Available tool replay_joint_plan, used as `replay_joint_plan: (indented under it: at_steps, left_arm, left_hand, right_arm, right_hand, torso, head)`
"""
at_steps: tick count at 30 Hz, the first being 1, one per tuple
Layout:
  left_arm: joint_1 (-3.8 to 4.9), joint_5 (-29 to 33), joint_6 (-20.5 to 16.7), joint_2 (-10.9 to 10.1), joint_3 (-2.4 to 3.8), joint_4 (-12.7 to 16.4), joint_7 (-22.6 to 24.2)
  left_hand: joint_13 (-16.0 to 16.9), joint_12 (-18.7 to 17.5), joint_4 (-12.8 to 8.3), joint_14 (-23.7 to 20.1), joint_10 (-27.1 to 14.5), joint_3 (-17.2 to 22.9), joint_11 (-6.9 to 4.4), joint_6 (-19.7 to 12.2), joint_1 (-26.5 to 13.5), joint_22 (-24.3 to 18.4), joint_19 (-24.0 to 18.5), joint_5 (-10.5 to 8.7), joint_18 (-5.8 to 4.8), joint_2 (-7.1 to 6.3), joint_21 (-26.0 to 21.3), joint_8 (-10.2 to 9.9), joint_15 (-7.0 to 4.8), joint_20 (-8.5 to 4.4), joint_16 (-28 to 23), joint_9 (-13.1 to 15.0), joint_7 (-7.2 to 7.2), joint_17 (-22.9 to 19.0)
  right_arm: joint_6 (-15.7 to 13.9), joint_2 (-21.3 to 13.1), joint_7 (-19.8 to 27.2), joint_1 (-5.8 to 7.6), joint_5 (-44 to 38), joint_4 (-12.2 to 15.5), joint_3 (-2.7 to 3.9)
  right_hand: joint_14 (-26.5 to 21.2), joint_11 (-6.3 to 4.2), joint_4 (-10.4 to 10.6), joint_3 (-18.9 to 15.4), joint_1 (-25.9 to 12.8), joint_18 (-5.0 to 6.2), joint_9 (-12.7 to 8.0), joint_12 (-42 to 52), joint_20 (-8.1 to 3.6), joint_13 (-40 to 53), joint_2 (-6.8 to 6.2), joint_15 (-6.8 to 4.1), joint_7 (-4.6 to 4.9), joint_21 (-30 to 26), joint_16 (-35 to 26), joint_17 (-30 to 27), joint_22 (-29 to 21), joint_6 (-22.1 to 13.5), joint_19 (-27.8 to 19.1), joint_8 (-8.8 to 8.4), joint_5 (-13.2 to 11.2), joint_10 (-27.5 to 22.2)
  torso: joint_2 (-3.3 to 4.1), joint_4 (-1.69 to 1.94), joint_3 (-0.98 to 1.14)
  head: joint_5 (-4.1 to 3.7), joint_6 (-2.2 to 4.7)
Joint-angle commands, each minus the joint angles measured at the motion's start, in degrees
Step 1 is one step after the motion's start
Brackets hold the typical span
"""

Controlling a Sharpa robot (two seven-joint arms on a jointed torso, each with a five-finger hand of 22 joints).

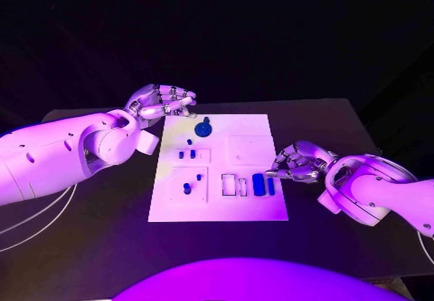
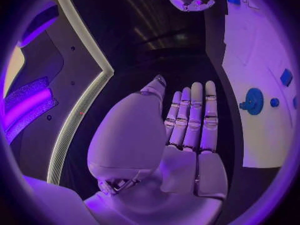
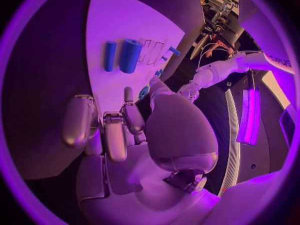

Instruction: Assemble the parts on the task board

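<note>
The white task board (image 1: 217, 207) lies in the middle of the table. On it are a blue round disc (image 1: 204, 129) (image 2: 253, 101) at the far end, several small blue pegs (image 1: 187, 188) on the left, and two blue bars lying flat near the right edge. My left hand (image 1: 165, 101) (image 2: 187, 120) hovers off the board's far left corner, fingers straight and holding nothing. My right hand (image 1: 296, 163) (image 3: 119, 130) sits at the board's right edge beside the bars, fingers bent, nothing in them.
Two outlined slots (image 1: 235, 185) stand just left of the bars, and a square recess (image 1: 249, 149) lies on the board's right half. Black table (image 1: 90, 238) surrounds the board, with white cables (image 1: 32, 219) trailing at the left.
</note>
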Motion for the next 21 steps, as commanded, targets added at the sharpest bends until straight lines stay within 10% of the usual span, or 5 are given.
replay_joint_plan:
  at_steps: [1, 21]
  left_arm:
    - [-0.09, -0.17, 0.93, -0.01, 0.05, 0.20, 0.41]
    - [-0.16, -0.16, 0.97, -0.15, 0.04, 0.12, 0.21]
  left_hand:
    - [-0.09, 0.26, 0.30, -0.50, -0.29, 0.05, 0.22, -0.49, -0.26, -0.06, 0.23, 0.03, 0.25, 0.17, -0.37, 0.11, 0.07, -0.02, 0.34, -0.06, 1.11, -0.05]
    - [-0.10, 0.28, 0.28, -0.52, -0.32, 0.03, 0.22, -0.51, -0.28, -0.11, 0.29, 0.04, 0.25, 0.18, -0.44, 0.12, 0.07, -0.02, 0.36, -0.07, 1.11, -0.10]
  right_arm:
    - [-1.41, 0.82, -5.30, -0.48, -3.48, -0.36, 0.03]
    - [3.56, 4.62, -8.12, -2.13, -6.27, -1.69, 0.02]
  right_hand:
    - [4.27, -0.03, 0.02, -0.96, -0.79, -1.19, 0.08, 0.47, 0.02, 0.84, 0.08, -0.18, -0.22, 0.43, 0.41, 6.90, 9.23, -0.32, 0.46, 0.31, 0.19, 0.62]
    - [4.75, -0.04, 0.12, -5.98, -1.98, -1.41, 0.27, 1.63, 0.12, 4.54, 0.99, -0.11, -0.30, 1.92, 1.52, 9.69, 9.96, -0.21, 0.77, 1.27, 0.31, 1.98]
  torso:
    - [0.08, 0.17, -0.08]
    - [0.10, 0.02, 0.01]
  head:
    - [-0.29, 0.01]
    - [0.35, 0.01]
